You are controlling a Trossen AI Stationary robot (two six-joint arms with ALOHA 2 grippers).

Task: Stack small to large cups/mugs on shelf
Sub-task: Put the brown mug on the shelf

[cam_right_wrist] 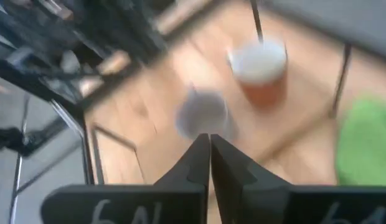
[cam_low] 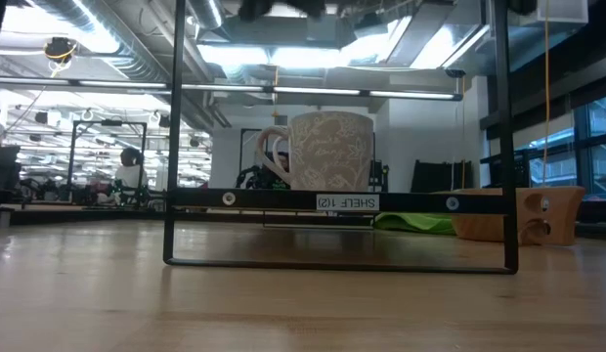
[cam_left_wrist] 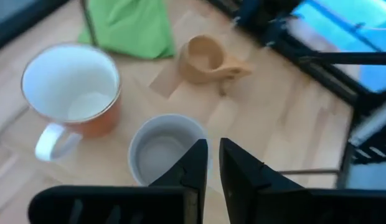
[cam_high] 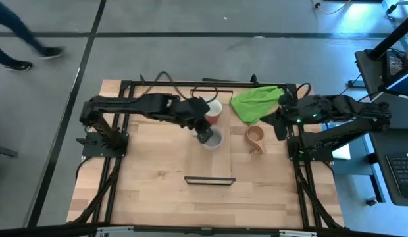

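The grey mug [cam_high: 212, 140] stands upright on its base on the shelf [cam_high: 220, 164], a long narrow board. In the low view the grey mug [cam_low: 327, 152] has a leaf pattern. The red mug [cam_high: 214, 112], white inside, stands just beyond it on the shelf. The small tan wooden cup [cam_high: 256, 138] stands on the table to the right of the shelf. My left gripper [cam_high: 205, 133] hovers above the grey mug [cam_left_wrist: 162, 149], its fingers a narrow gap apart and holding nothing. My right gripper [cam_high: 280, 125] is shut and empty at the table's right, beside the wooden cup.
A bright green cloth [cam_high: 255, 102] lies at the far right of the table, behind the wooden cup. A black frame [cam_high: 125, 85] runs round the table. The shelf's near half is bare board. A person's legs [cam_high: 20, 46] cross the floor beyond the far left.
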